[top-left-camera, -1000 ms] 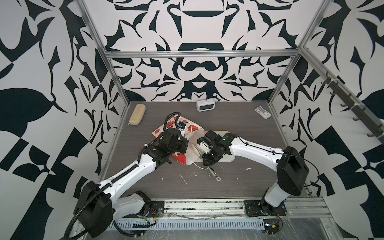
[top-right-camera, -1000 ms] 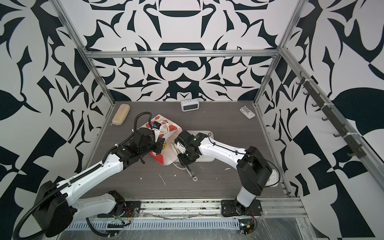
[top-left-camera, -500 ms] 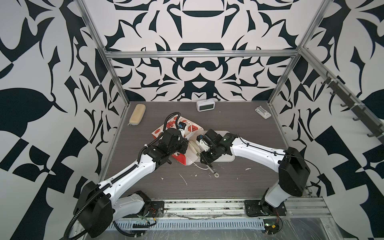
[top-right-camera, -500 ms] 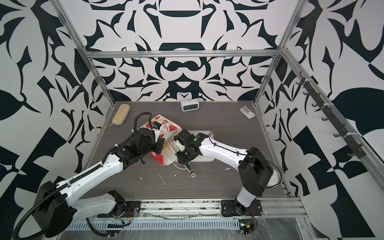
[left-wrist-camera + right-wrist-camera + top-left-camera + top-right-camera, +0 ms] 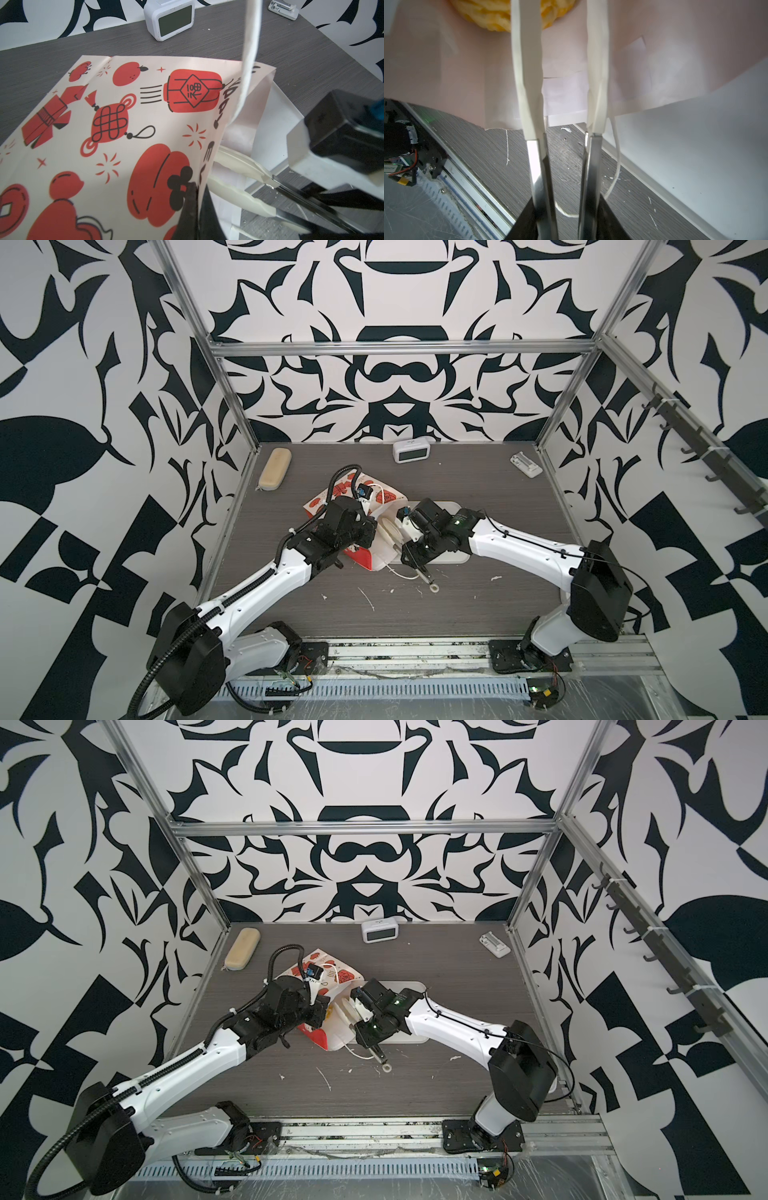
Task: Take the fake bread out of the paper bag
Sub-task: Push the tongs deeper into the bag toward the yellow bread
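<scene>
The paper bag (image 5: 386,499) (image 5: 337,974) (image 5: 124,124), white with red prints, lies on its side near the table's middle, its mouth facing right. My left gripper (image 5: 370,531) (image 5: 325,1011) (image 5: 194,188) is shut on the bag's upper rim and holds the mouth up. My right gripper (image 5: 385,531) (image 5: 345,1011) (image 5: 561,12) is open, and the long cream-tipped tongs it holds reach into the mouth. A golden-yellow piece of fake bread (image 5: 492,14) lies deeper in the bag, just beyond one tip of the tongs and partly in the gap between their arms. Nothing is gripped by the tongs.
A flat white tray (image 5: 455,559) (image 5: 413,1038) (image 5: 695,145) lies under my right arm beside the bag's mouth. A small clock (image 5: 410,450), a tan case (image 5: 274,468) and a white device (image 5: 526,464) sit along the back. White scraps lie in front.
My right gripper has risen a little at the bag's mouth and its fingers have spread apart. The left gripper has kept its hold on the rim.
</scene>
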Motion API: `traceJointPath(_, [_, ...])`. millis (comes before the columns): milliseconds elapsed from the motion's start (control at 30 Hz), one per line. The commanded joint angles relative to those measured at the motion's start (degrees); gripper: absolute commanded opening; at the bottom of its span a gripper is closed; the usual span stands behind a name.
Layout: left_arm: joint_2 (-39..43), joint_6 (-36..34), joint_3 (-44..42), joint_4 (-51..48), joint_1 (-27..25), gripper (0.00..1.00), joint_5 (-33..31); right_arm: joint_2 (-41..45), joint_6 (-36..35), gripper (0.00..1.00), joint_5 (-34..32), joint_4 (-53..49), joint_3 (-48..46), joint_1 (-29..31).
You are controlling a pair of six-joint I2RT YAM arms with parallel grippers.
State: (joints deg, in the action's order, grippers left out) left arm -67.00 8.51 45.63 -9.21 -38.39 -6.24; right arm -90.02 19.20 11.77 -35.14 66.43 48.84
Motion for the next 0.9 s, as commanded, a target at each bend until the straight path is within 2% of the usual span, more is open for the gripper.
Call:
traceJointPath(0, [1.06, -0.1, 0.82, -0.54, -0.29, 0.0, 0.53, 2.13, 0.63, 0.43, 0.03, 1.64, -0.14, 0.29])
traceJointPath(867, [0.5, -0.04, 2.8, -1.25, -0.28, 0.0, -1.48, 3.79, 2.58, 0.47, -1.46, 1.63, -1.83, 2.13])
